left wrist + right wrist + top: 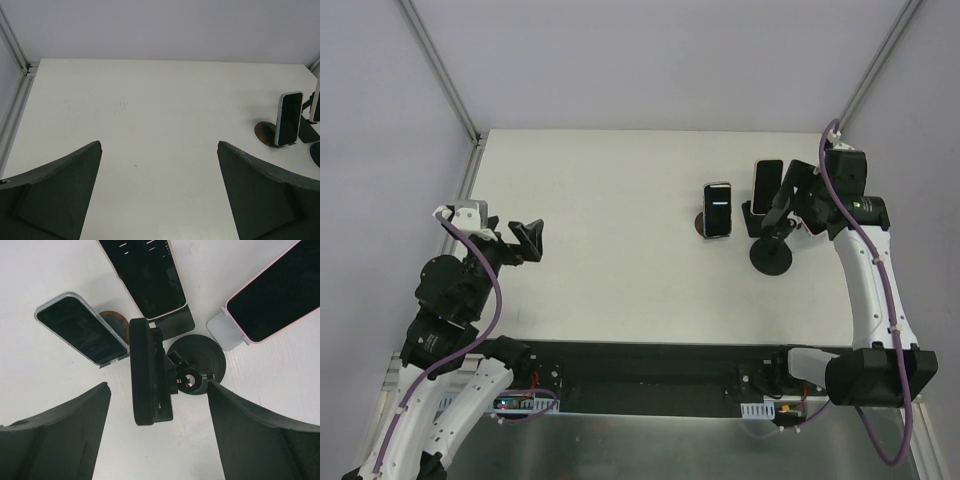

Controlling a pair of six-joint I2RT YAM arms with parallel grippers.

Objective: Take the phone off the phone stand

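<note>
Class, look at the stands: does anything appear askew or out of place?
Only the black round-based stand: its cradle is turned edge-on to the right wrist camera, so whether it holds a phone is unclear.

White table (610, 270) carries brown-based stand (703, 222), black stand (175, 324), white stand (224, 333) and round-base mount (771, 258), all clustered far right.

Robotics lab: frame-enclosed white table (620, 260)
</note>
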